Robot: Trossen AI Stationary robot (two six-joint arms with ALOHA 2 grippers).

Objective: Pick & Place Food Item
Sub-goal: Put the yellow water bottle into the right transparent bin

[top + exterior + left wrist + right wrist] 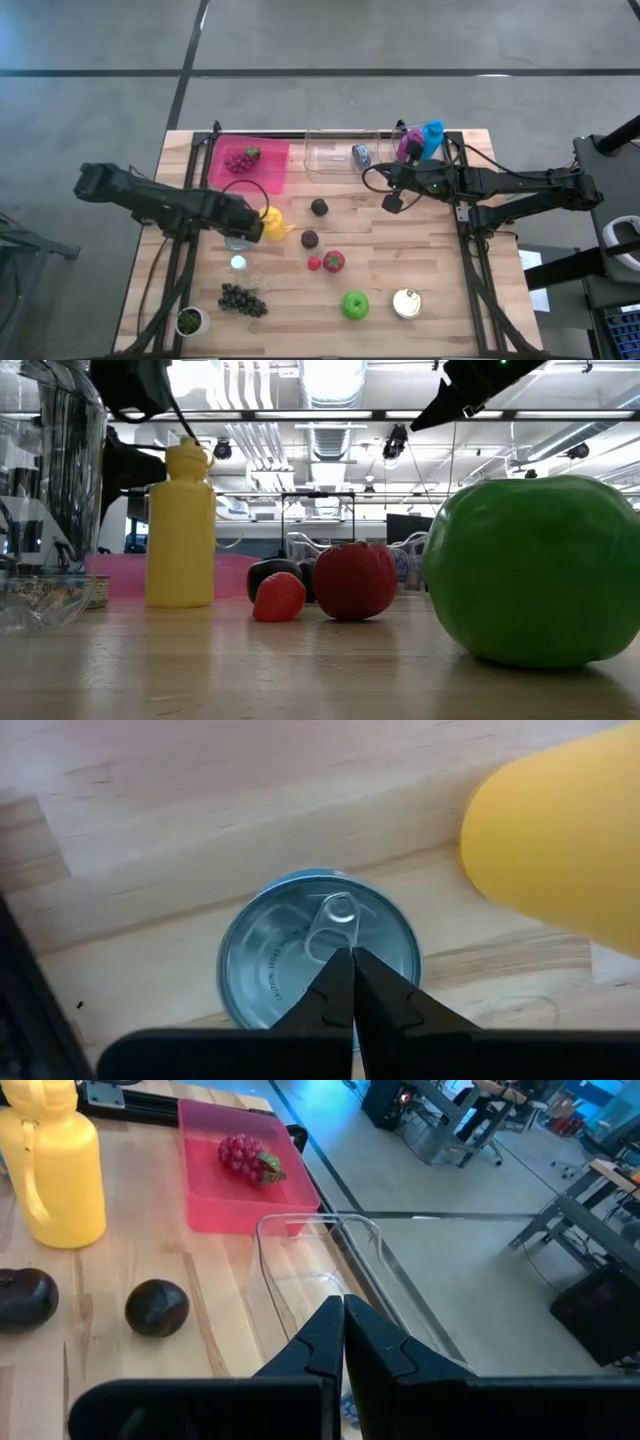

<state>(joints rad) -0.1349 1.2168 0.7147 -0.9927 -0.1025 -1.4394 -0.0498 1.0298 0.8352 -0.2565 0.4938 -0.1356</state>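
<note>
At the left tool (350,952): pinched fully shut, gripping nothing, poised straight over a pull-tab tin (290,950) standing upright on the counter (420,250). Directly below the fingertips, then, rather than off to either side, with the ring pull just ahead of the tips. No long axis to line up with, being round (only the lid faces up), so probably a matter of opening wide before dropping around its wall. Just beside the tin, near enough to be brushed: a yellow bottle (560,840), upright.

At the right tool (392,203): likewise closed flat and empty, hanging above the counter near the clear tub (330,165), well apart from the tin. Nearer arm for this tin: plainly the left.

Hard to say from the task line alone which food is meant; judged by the left tool's position, most likely this tin.

Containers: a pink tray (270,172) at the far edge with a bunch of red grapes (241,159) in it; beside it the clear tub, holding one small can (361,154) at its right end and otherwise bare.

Loose on the counter: two dark plums (319,207), a strawberry (314,263), a green apple (355,305), a second tin (406,303) and dark grapes (243,300)
</note>
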